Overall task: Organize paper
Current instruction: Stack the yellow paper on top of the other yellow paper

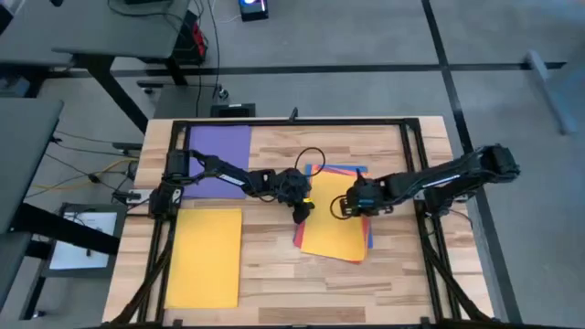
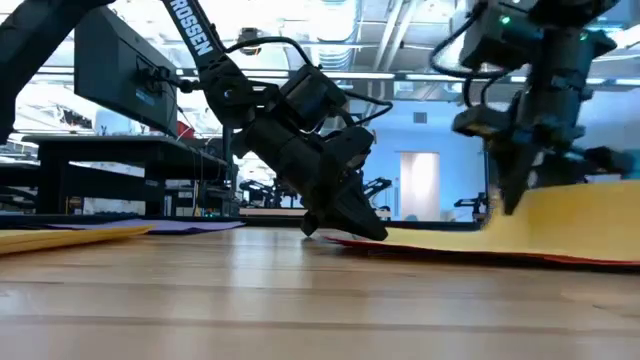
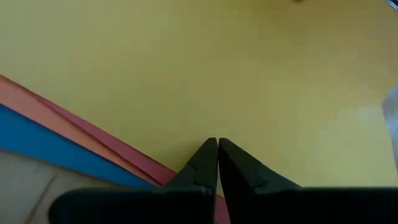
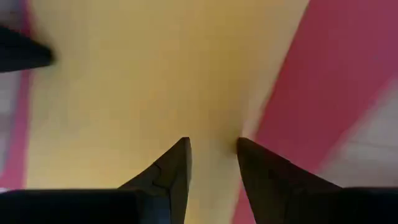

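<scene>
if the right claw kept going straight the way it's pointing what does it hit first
Most likely the yellow sheet on top of the stack. The right claw, slightly open, points down at it, near the edge where the pink-red sheet shows. How close the tips are is unclear.

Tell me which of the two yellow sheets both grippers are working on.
The yellow sheet topping the fanned stack right of centre, with the left gripper and right gripper on it; the other yellow sheet lies alone front-left.
</scene>
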